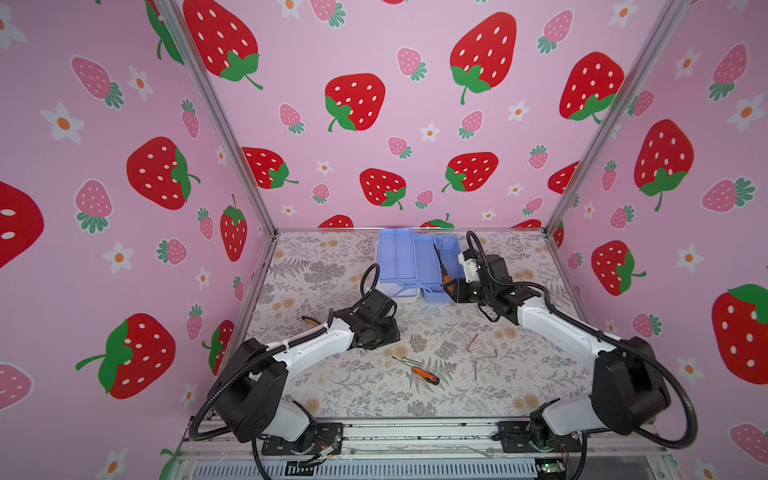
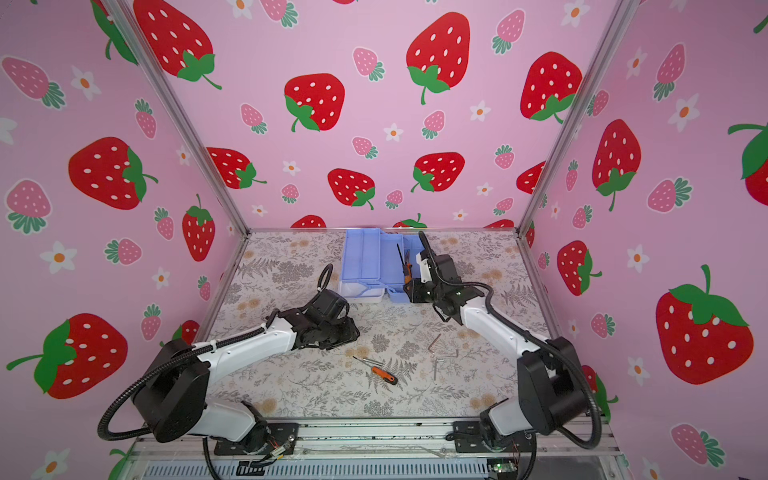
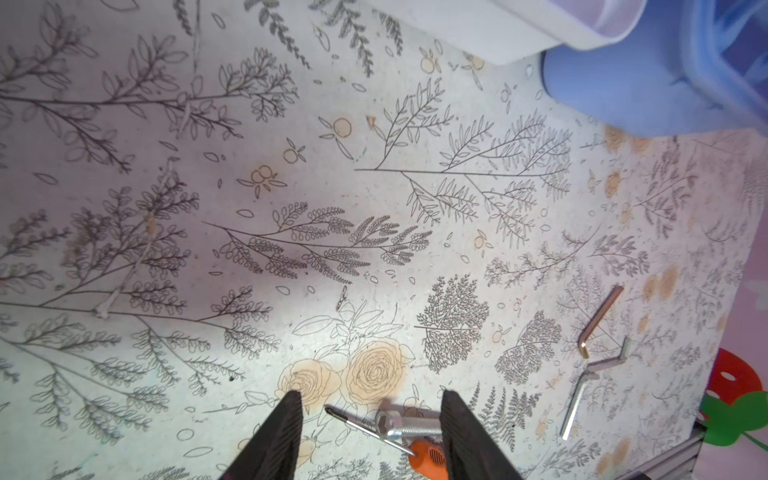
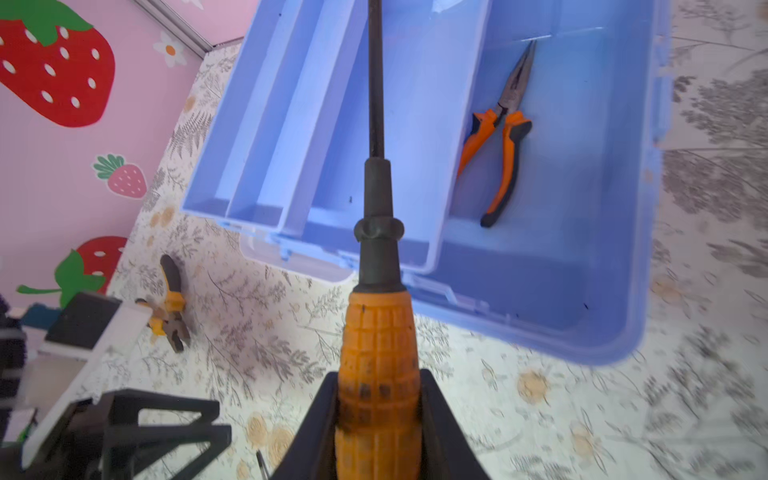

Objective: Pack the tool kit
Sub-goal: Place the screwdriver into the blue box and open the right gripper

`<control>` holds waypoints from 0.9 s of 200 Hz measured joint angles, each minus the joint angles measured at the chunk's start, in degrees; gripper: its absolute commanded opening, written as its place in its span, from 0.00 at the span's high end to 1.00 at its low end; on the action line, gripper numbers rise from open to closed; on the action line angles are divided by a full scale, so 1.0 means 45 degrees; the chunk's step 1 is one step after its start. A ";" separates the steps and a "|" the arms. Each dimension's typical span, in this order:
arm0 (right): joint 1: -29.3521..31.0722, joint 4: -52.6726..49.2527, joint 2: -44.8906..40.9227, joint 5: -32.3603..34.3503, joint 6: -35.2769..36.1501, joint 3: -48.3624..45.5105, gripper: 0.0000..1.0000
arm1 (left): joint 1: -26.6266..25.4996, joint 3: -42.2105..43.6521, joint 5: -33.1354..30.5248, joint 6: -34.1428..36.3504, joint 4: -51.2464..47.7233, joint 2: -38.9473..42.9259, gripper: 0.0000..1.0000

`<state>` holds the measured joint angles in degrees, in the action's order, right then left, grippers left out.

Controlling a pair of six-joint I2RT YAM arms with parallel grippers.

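The tool kit (image 1: pixel 409 259) (image 2: pixel 374 259) lies open at the back of the table, with its periwinkle-blue trays folded out over the base (image 4: pixel 540 266). Long-nose pliers (image 4: pixel 500 141) rest in the base. My right gripper (image 4: pixel 378 384) (image 1: pixel 451 289) is shut on the handle of a large orange screwdriver (image 4: pixel 376 332) (image 1: pixel 441 266). Its dark shaft points out over the trays. My left gripper (image 3: pixel 368 419) (image 1: pixel 384 336) hangs open over the table. A silver bolt (image 3: pixel 409 426) and a small orange screwdriver (image 3: pixel 428 455) (image 1: pixel 424 374) lie between its fingers, not gripped.
Three hex keys (image 3: pixel 598 328) (image 1: pixel 478 355) lie on the floral mat right of centre. Orange-handled pliers (image 4: pixel 170 307) (image 1: pixel 309 321) lie by the left arm. Pink strawberry walls close in the back and both sides.
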<state>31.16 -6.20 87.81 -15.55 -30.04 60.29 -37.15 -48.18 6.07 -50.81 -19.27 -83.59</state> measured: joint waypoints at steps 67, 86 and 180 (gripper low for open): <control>-0.0262 0.0248 0.4736 -0.1768 -0.1350 0.4036 0.98 | 0.0782 0.0908 0.0491 0.0019 0.0262 0.0787 0.43; -0.0277 0.0321 0.5425 -0.2011 -0.1768 0.4498 0.95 | 0.1039 0.1093 0.0622 0.0034 0.0277 0.1054 0.43; -0.0024 0.0709 0.6188 -0.2370 -0.2681 0.5115 0.56 | 0.1472 0.1248 0.1122 0.0233 0.0330 0.1151 0.42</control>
<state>31.05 -3.01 115.66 -26.22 -42.11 83.31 -30.52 -42.57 11.11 -49.76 -17.78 -78.41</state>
